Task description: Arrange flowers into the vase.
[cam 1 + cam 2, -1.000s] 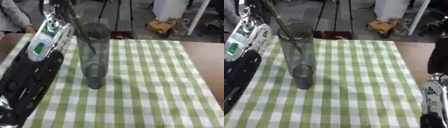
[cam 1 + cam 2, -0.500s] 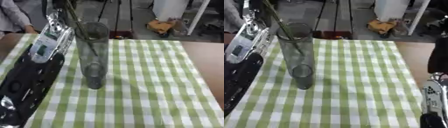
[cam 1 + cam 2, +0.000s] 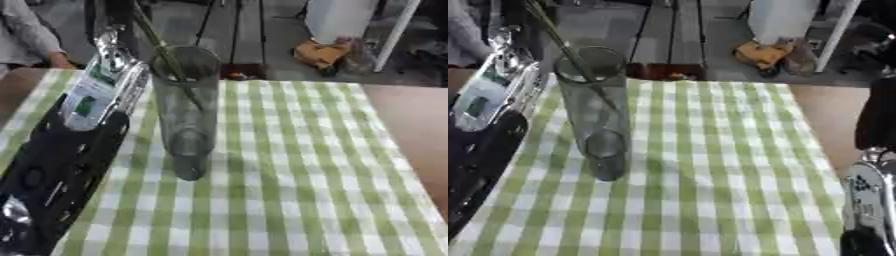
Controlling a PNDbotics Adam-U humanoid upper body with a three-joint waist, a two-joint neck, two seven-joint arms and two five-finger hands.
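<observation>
The left hand (image 3: 109, 42), at about ten o'clock from the glass vase (image 3: 187, 112), is beside it; its fingers are too blurred to tell. A green flower stem (image 3: 164, 52) is slanting from there down into the vase on the checked table (image 3: 297, 170).

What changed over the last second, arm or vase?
The left arm has moved down slightly, staying beside the glass vase. The green stem stays leaning in the vase, which has not moved on the checked cloth. The right arm stays at the lower right edge.
</observation>
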